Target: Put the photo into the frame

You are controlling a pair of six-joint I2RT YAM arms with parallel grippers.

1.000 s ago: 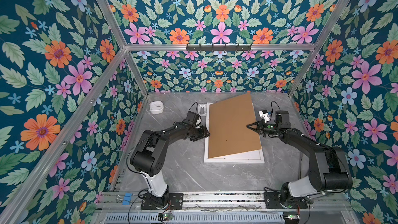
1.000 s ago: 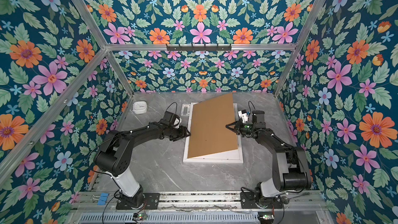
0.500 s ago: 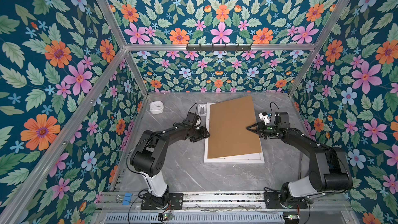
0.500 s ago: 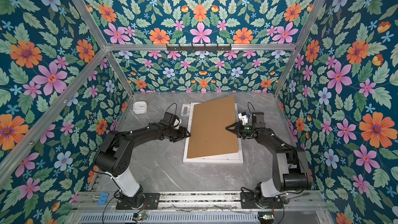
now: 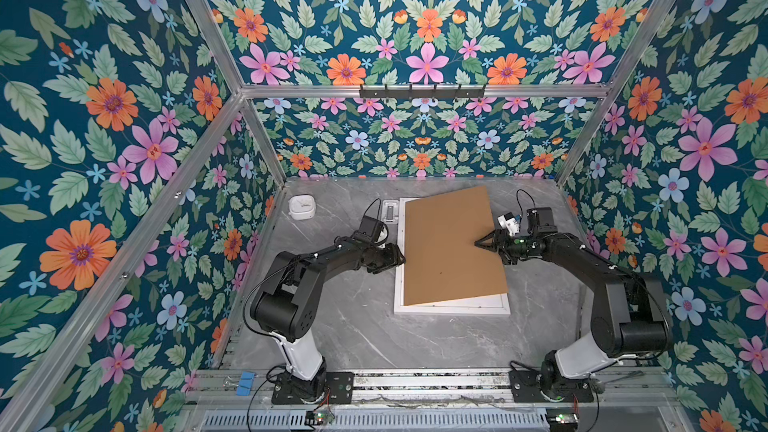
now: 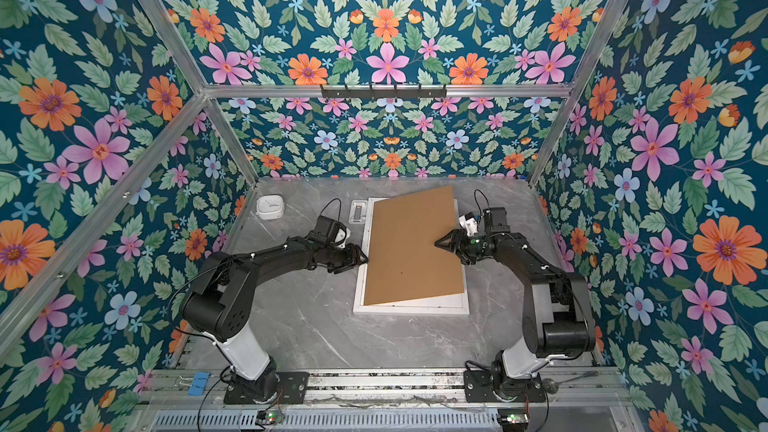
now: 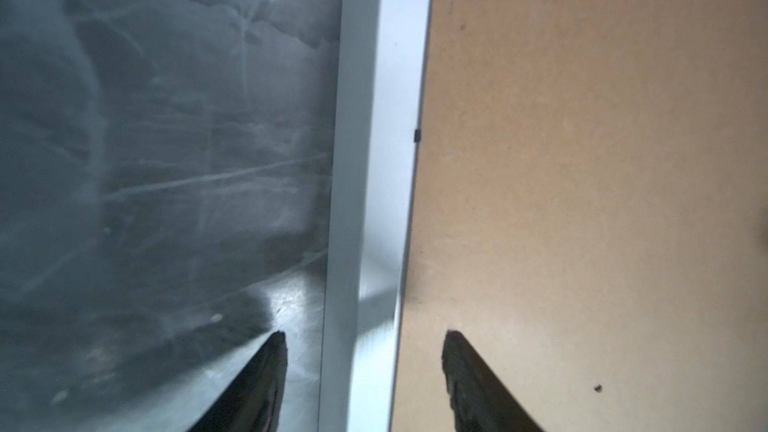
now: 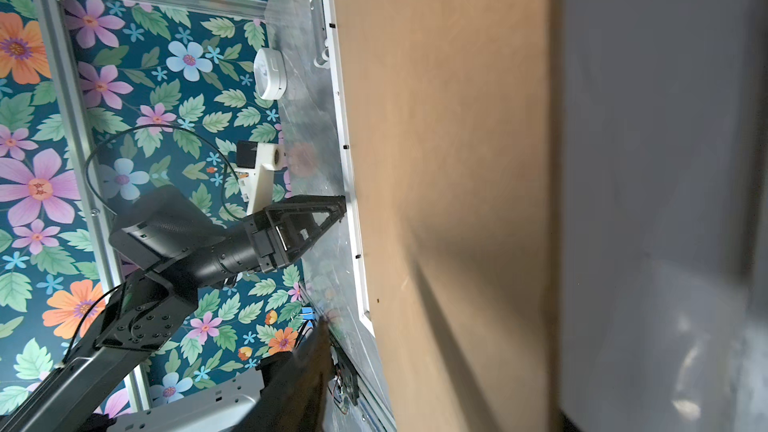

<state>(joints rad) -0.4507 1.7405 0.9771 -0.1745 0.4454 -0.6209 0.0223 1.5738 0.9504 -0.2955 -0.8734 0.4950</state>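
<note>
The white frame [image 5: 453,310] [image 6: 411,310] lies flat on the grey table. A brown backing board [image 5: 451,247] [image 6: 415,247] rests askew on it, its far right corner poking past the frame's far rim. The photo is hidden. My right gripper [image 5: 478,243] [image 6: 437,243] is open at the board's right edge, one blurred finger [image 8: 309,363] standing well off the board's face [image 8: 449,160]. My left gripper [image 5: 401,259] [image 7: 365,334] is open and low, straddling the frame's left rim [image 7: 365,160], with one finger over the table and one over the board.
A small white square device [image 5: 302,206] sits at the back left of the table. A little white rectangular piece [image 5: 390,213] lies beside the frame's far left corner. Flowered walls close in on three sides, and a black hook rail [image 5: 422,91] runs along the back wall.
My right gripper went from shut to open. The board's raised right side has dropped lower onto the frame. The left arm has stayed put.
</note>
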